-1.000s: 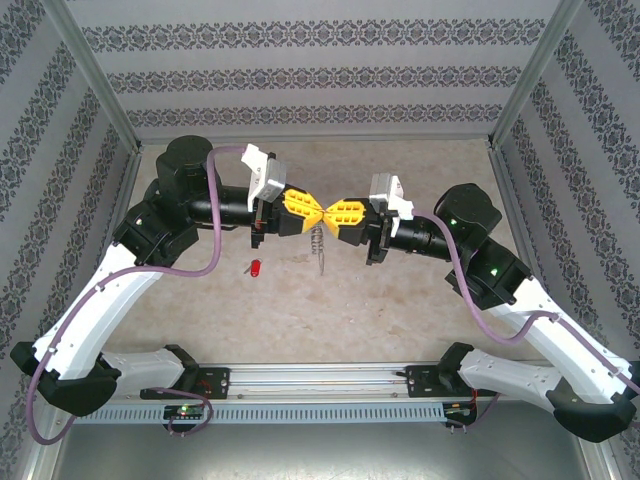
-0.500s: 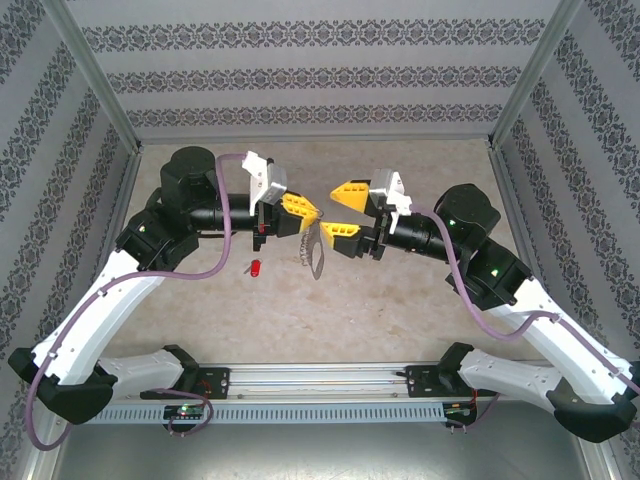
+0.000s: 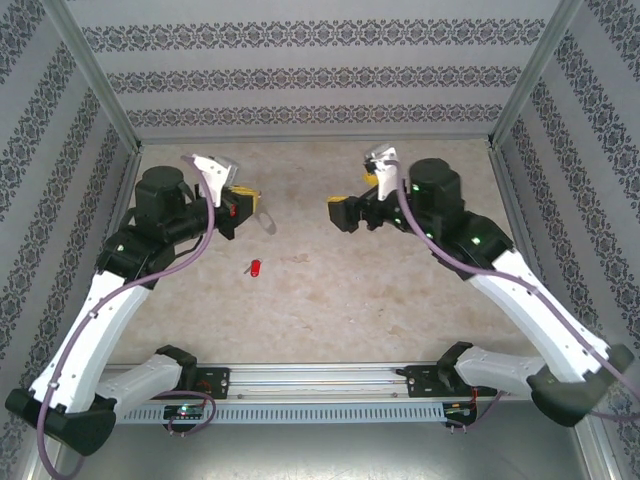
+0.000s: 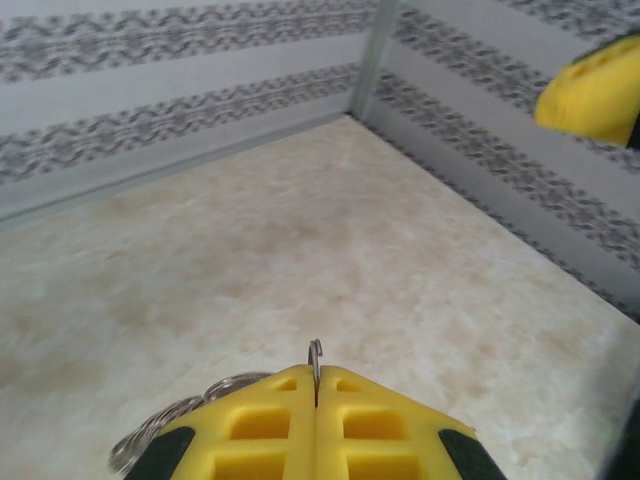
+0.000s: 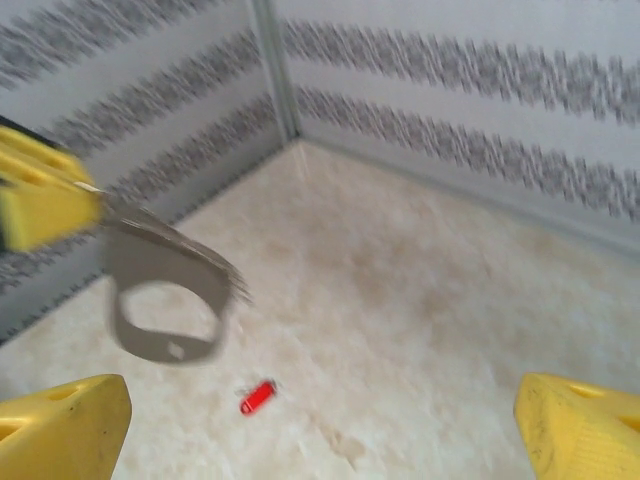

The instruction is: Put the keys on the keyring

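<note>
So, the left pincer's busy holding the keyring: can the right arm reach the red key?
Probably yes: the right pincer is open and empty, and the red key lies alone on bare tabletop ahead.

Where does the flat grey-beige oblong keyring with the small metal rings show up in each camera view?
Top external: the flat grey-beige oblong keyring is a thin sliver left of centre, hanging from the left gripper.
Left wrist: the keyring shows its metal rings at the bottom edge, left of the closed left gripper.
Right wrist: the keyring dangles at the left.
Shared landmark: the yellow-fingered left gripper pinching it.
</note>
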Robot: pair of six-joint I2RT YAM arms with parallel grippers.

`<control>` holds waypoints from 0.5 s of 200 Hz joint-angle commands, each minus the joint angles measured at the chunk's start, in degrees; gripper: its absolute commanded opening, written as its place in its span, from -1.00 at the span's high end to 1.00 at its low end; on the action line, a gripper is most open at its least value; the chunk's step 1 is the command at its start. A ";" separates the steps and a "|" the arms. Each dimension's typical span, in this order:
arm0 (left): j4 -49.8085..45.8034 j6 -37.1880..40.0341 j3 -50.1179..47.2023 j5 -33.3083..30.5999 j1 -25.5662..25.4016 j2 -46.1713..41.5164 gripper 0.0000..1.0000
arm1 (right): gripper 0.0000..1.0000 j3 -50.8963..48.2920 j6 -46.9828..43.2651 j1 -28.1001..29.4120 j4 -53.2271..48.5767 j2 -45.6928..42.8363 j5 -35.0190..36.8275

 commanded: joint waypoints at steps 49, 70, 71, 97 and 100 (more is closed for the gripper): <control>-6.59 -7.97 -3.84 -9.17 7.90 -4.75 1.00 | -0.87 -0.63 -3.03 1.03 0.94 18.34 -7.91; -8.57 -10.03 -5.40 -10.65 9.61 -5.76 1.00 | -0.84 1.70 -4.48 1.70 2.48 25.74 -11.79; -8.65 -10.11 -5.47 -10.75 9.65 -5.87 1.00 | -0.84 1.83 -4.56 1.76 2.52 26.09 -11.99; -9.35 -10.82 -8.40 -12.31 11.51 -7.75 1.00 | -0.82 4.65 -5.31 2.83 4.47 34.31 -14.85; -9.26 -10.88 -8.71 -12.41 11.67 -8.02 1.00 | -0.81 5.06 -5.46 2.93 4.66 35.21 -15.09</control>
